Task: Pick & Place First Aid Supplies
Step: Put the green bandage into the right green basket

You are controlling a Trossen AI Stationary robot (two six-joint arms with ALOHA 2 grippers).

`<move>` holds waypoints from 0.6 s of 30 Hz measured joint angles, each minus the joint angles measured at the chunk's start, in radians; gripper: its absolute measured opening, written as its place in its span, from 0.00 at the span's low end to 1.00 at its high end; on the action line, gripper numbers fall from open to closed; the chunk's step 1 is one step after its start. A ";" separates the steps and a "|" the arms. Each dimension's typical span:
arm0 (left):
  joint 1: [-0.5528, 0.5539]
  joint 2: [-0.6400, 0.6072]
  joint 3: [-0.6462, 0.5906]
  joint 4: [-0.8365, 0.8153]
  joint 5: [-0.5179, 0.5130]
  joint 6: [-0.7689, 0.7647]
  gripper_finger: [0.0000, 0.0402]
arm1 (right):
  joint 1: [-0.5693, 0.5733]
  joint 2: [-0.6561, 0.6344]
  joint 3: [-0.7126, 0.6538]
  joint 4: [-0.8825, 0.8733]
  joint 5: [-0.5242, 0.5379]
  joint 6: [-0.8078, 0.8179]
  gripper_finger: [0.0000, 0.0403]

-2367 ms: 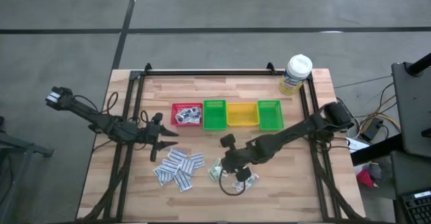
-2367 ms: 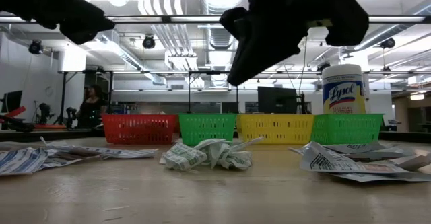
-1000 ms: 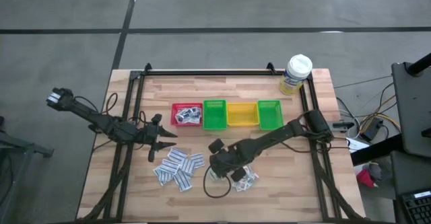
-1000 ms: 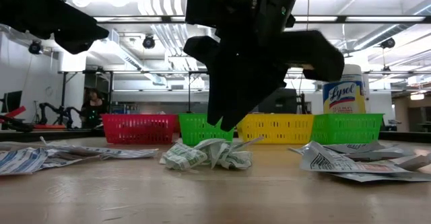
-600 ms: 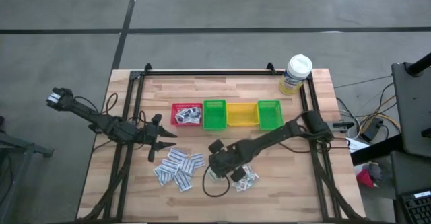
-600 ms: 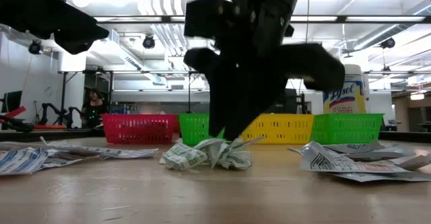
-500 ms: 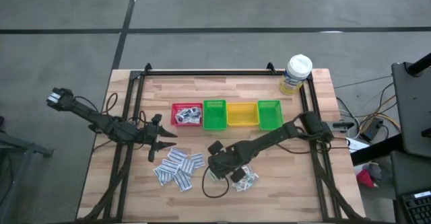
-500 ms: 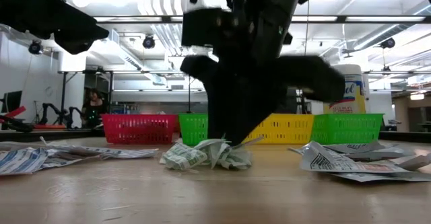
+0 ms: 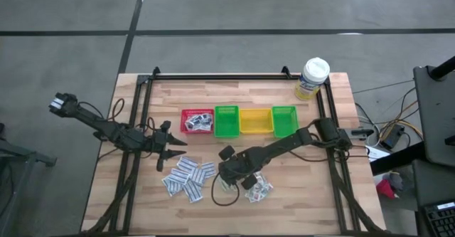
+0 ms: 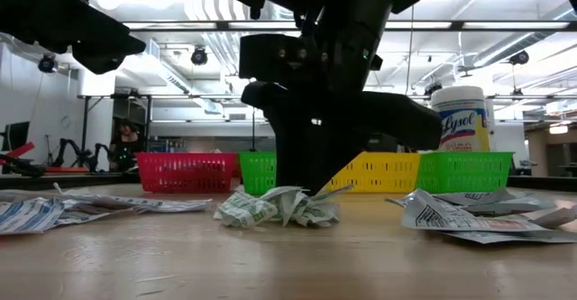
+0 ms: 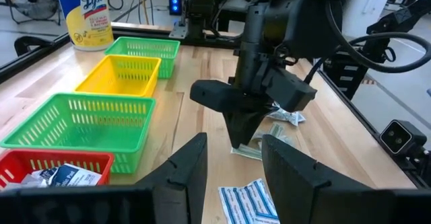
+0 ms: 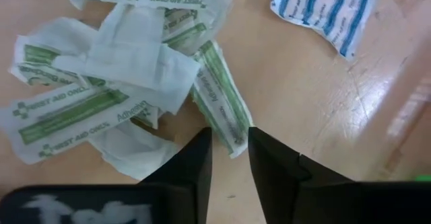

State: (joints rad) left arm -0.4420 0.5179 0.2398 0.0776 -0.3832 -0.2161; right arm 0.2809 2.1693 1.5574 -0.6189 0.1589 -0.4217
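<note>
From above: the right gripper (image 9: 229, 182) is down at the heap of green-printed packets (image 9: 226, 185); its fingers cannot be made out here. The left gripper (image 9: 173, 154) hangs above and just beside the blue-striped packets (image 9: 188, 178), fingers parted, nothing between them. A red bin (image 9: 197, 121) holds more packets.

At table level: the right gripper (image 10: 302, 187) stands over the crumpled green-printed heap (image 10: 278, 207), tips at its top; whether they grip, I cannot tell.

Left wrist camera: the fingers (image 11: 188, 173) stand apart and empty, with blue-striped packets (image 11: 247, 202) just ahead between them and the right gripper (image 11: 241, 142) farther off on the green heap.

Right wrist camera: the fingers (image 12: 193, 161) are narrowly parted, astride the near end of one green-printed strip (image 12: 223, 117). Contact is not certain. The rest of the heap (image 12: 114, 76) lies just beyond the tips.
</note>
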 joint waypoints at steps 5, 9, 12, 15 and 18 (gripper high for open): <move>0.000 0.000 0.000 0.000 0.000 -0.002 0.34 | -0.001 0.000 0.000 -0.001 0.000 0.000 0.16; 0.000 0.000 0.000 0.000 0.000 -0.002 0.34 | -0.005 0.000 0.000 0.000 0.000 0.003 0.12; 0.000 0.000 0.000 0.000 0.000 -0.003 0.34 | -0.010 0.000 0.000 0.003 0.000 0.003 0.09; 0.000 0.000 0.000 0.000 0.000 -0.004 0.34 | -0.011 0.000 0.000 0.004 -0.001 -0.003 0.08; 0.000 0.000 0.000 0.000 0.000 -0.004 0.34 | -0.011 0.000 0.000 0.004 -0.002 -0.018 0.09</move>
State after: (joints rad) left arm -0.4421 0.5179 0.2398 0.0776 -0.3832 -0.2203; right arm 0.2703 2.1696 1.5574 -0.6149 0.1567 -0.4398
